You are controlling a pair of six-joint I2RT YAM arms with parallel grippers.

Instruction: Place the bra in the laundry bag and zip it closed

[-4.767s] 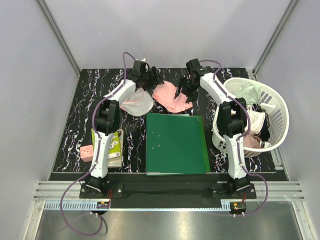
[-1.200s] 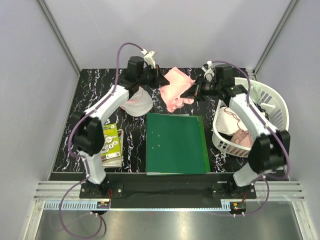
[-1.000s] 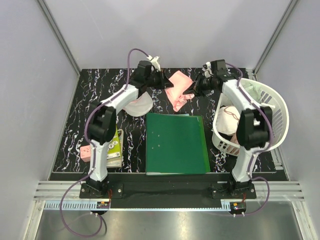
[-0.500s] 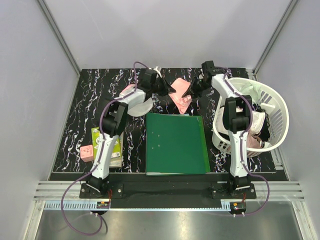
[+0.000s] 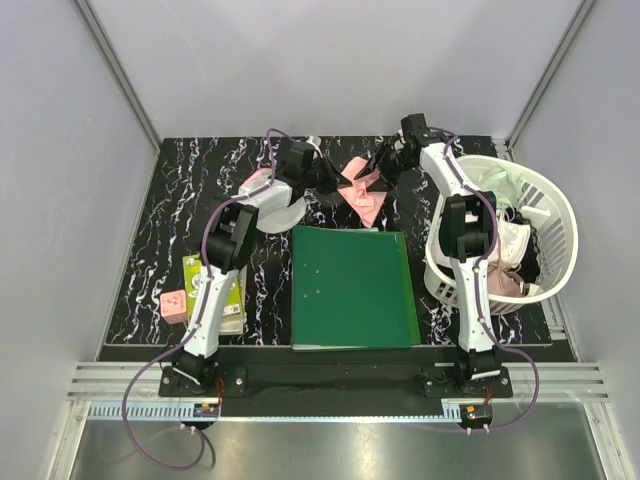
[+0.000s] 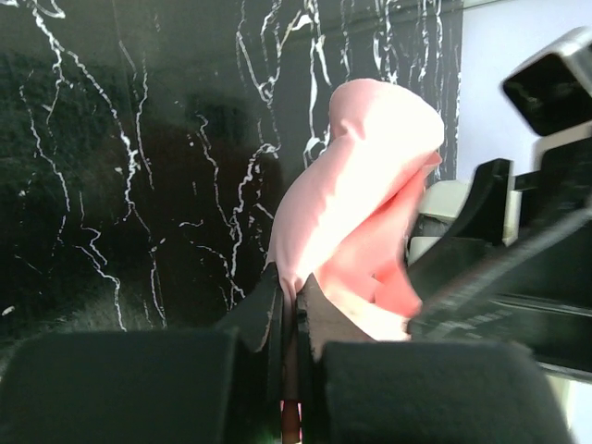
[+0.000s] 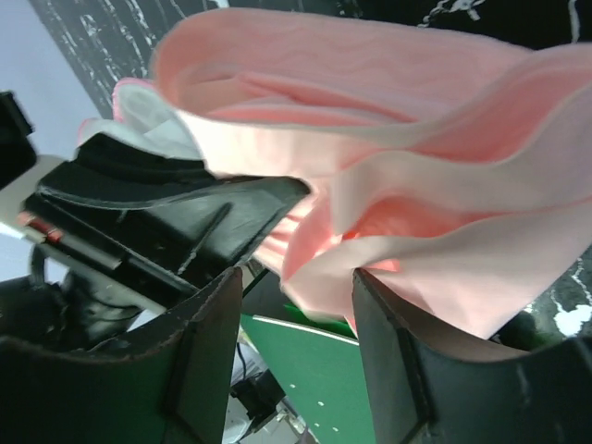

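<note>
The pink bra point(image 5: 362, 190) hangs bunched between my two grippers at the back of the table, just beyond the green folder. In the left wrist view, my left gripper point(image 6: 294, 282) is shut on a fold of the bra point(image 6: 361, 185). My right gripper point(image 7: 296, 277) stands open, with the bra's point(image 7: 398, 139) loose fabric drooping between its fingers and resting against the right one. In the top view the left gripper point(image 5: 337, 181) and the right gripper point(image 5: 381, 172) face each other closely. The laundry bag point(image 5: 272, 207), white mesh with pink showing through, lies left of the bra, partly under the left arm.
A green folder point(image 5: 352, 285) lies flat mid-table. A white slatted basket point(image 5: 548, 200) with other garments stands at the right. A booklet point(image 5: 228, 290) and a small pink box point(image 5: 173, 305) sit near the left arm's base.
Both grippers have drawn closer together and the bra has bunched up between them. The right gripper's jaws have narrowed around the fabric; the left now pinches it.
</note>
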